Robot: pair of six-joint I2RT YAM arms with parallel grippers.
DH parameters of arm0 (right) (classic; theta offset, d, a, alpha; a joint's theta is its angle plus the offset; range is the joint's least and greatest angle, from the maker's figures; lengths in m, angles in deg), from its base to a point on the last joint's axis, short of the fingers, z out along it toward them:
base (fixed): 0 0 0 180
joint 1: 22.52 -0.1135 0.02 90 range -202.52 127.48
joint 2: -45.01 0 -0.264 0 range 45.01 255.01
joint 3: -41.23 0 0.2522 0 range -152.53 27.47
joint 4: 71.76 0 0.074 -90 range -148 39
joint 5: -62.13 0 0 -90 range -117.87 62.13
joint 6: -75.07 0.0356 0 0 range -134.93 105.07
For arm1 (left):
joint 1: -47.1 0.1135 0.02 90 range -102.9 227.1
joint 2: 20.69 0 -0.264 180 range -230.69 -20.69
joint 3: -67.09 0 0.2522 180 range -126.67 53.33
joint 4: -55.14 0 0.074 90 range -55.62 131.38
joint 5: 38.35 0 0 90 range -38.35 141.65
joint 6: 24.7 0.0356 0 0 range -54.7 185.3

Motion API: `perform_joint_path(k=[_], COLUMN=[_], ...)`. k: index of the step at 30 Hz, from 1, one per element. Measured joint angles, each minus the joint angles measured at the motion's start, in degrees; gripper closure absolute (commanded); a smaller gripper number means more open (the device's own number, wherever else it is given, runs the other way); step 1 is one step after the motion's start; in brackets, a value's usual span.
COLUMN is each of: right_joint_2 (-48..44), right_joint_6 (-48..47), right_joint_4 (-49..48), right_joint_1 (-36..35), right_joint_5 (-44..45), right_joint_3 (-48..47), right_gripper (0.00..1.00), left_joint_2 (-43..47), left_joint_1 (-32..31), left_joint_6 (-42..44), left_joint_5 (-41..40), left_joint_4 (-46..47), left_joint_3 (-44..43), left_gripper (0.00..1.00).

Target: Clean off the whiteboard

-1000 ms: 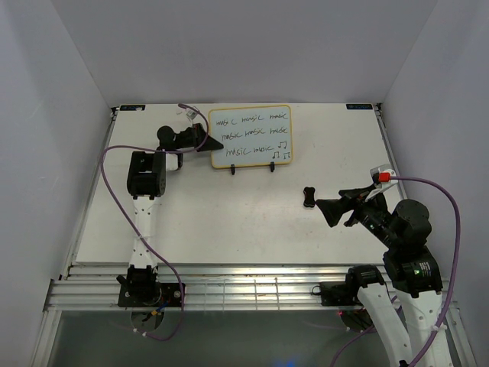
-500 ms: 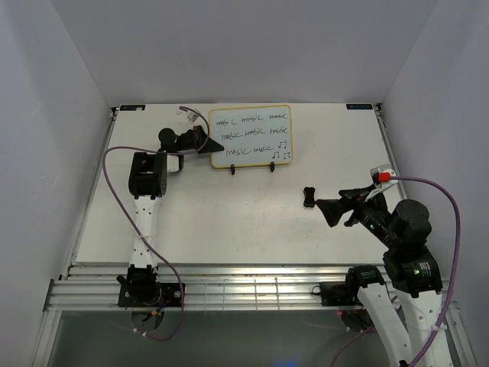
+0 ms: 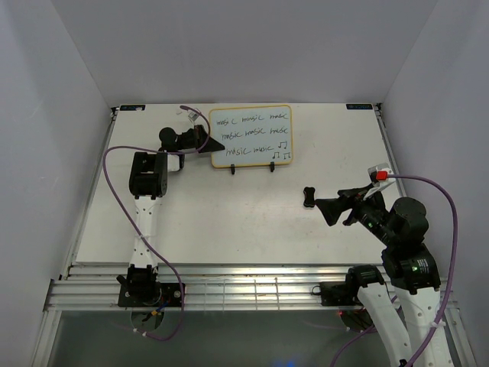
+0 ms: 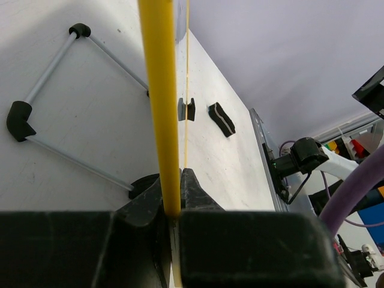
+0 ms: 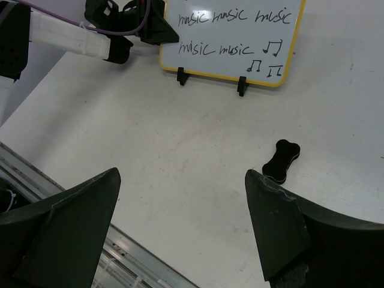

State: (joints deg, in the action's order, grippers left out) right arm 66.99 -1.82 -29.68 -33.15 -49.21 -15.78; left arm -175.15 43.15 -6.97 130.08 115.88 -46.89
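White table (image 3: 229, 229) carries all parts. Whiteboard (image 3: 250, 136), yellow-framed, stands tilted on a wire stand (image 4: 60, 102) near the middle of the far edge. Three rows of black "music" lettering and notes cover it, so no wiping is done yet. Left gripper (image 4: 172, 201) is pinching the left edge of the yellow frame, bracing the board. Right gripper (image 5: 180, 180) hovers over the table toward the right edge, fingers spread wide and holding nothing. Eraser (image 5: 281, 160), small, black and bone-shaped, lies flat on the table just beside the right fingertips.

Step in hand, as judged: pick up the eraser.

Procedure:
1. Centre the spread fingers over the eraser's narrow waist.
2. Align them across its short axis.
3. Descend until the tips nearly touch the table.
4. Close.

Risk: an off-centre closure may push the eraser aside or tilt it, turning its wiping face away from the board. Keep the left grip firm.
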Motion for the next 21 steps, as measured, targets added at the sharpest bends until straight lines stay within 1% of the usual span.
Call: perform_joint_path(k=[1,21], right_joint_2=[0.0,0.0], right_joint_6=[0.0,0.0], right_joint_4=[0.0,-0.2], right_joint_1=[0.0,0.0], right_joint_5=[0.0,0.2], right_joint_3=[0.0,1.2], right_gripper=[0.10,0.10], left_joint_2=[0.0,0.5], left_joint_1=[0.0,-0.4], left_joint_6=[-0.2,-1.9], left_joint_5=[0.0,-1.6], left_joint_4=[0.2,0.9], left_joint_3=[0.0,0.0], left_gripper=[1.00,1.00])
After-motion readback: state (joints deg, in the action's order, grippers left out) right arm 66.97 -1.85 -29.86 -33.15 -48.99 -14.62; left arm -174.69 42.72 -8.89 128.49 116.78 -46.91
